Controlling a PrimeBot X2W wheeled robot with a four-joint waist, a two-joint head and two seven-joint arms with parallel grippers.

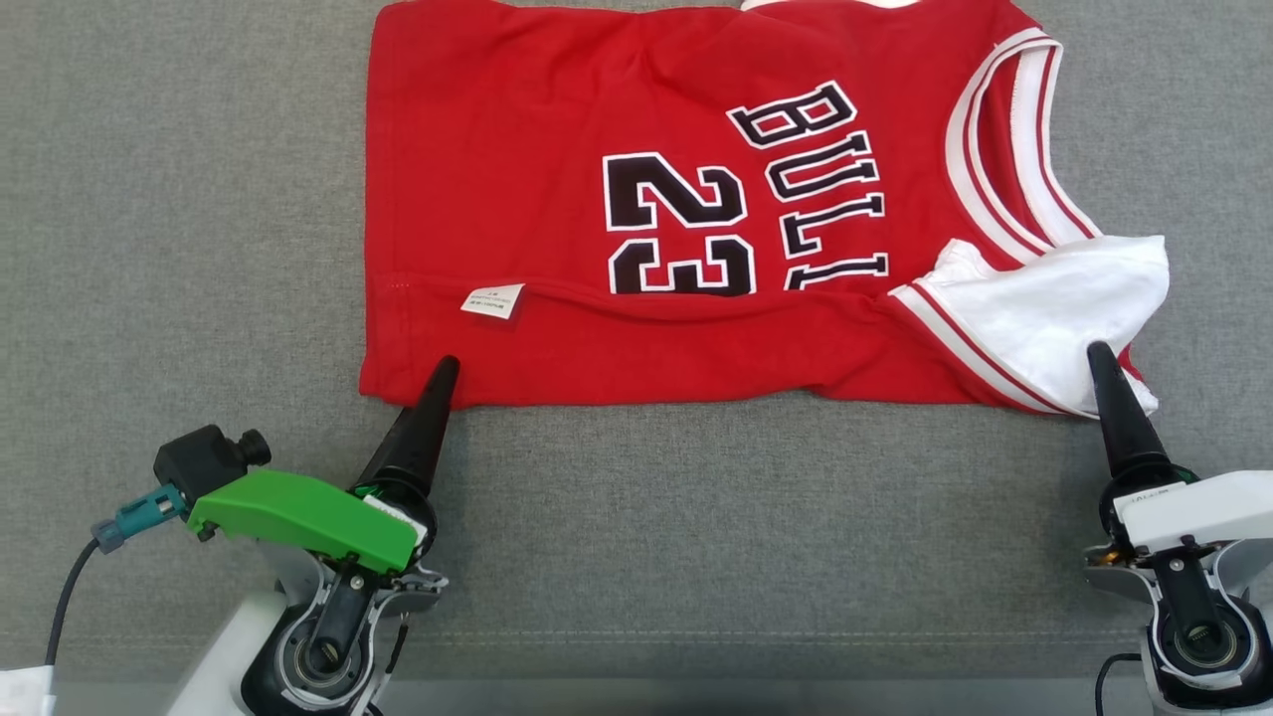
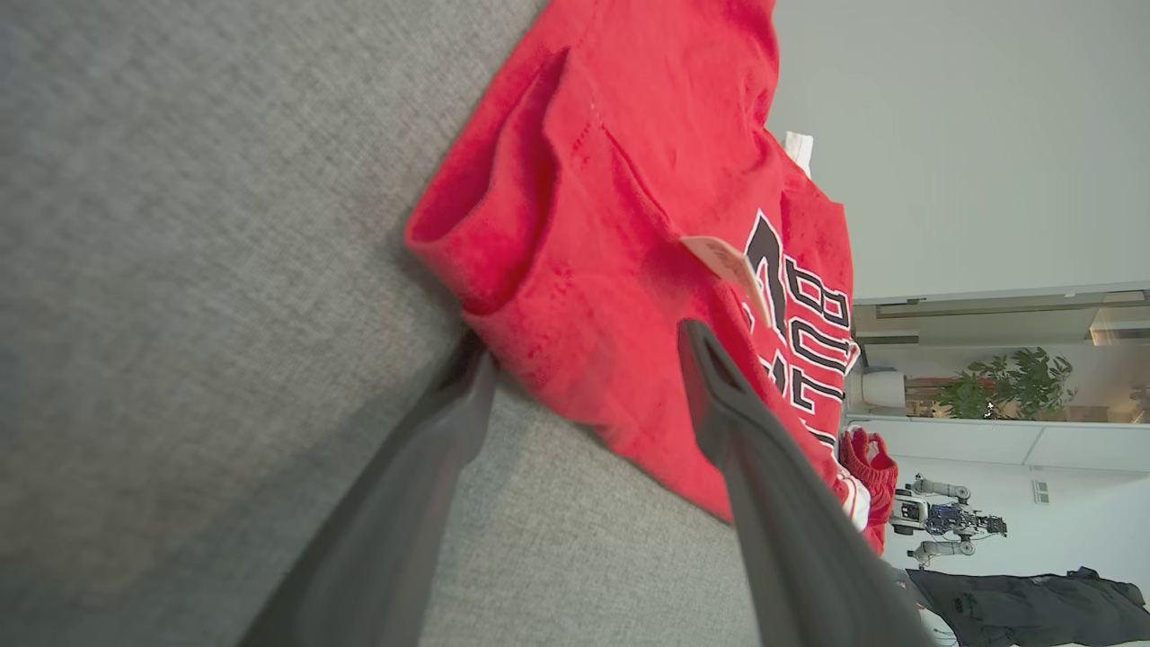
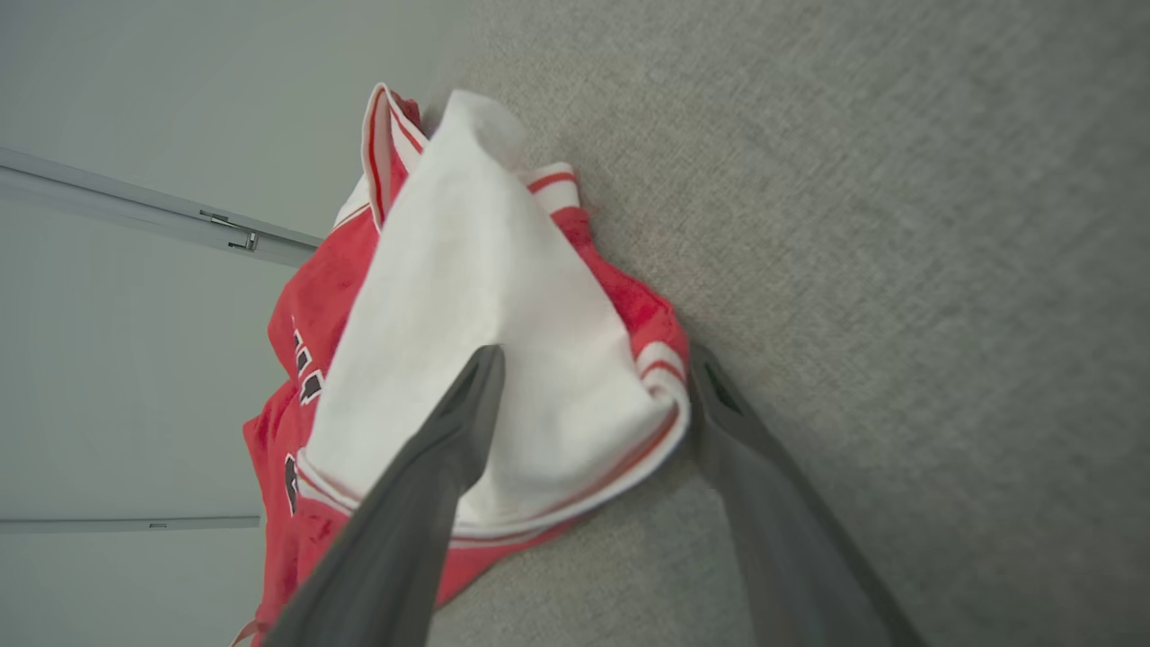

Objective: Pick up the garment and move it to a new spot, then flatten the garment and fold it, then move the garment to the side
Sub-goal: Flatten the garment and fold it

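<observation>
I see a grey cloth counter [image 1: 199,199] before a pale wall [image 2: 943,135]. The garment [image 1: 517,119] reads "BULL" and "23"; its tag [image 1: 492,300] is unreadable. Left gripper [image 2: 586,341] and right gripper [image 3: 597,350] both stand wide.

The grey surface [image 1: 696,517] lies bare along its near edge and at its left side; the garment [image 1: 557,149] covers the far middle.

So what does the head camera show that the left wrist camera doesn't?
Head camera: nearly the whole red jersey spread on grey fabric, and the right gripper at its white sleeve. Left wrist camera: the room beyond, with a potted plant and another robot. Both: the jersey's hem corner, its white label, and the left gripper, open there.
</observation>
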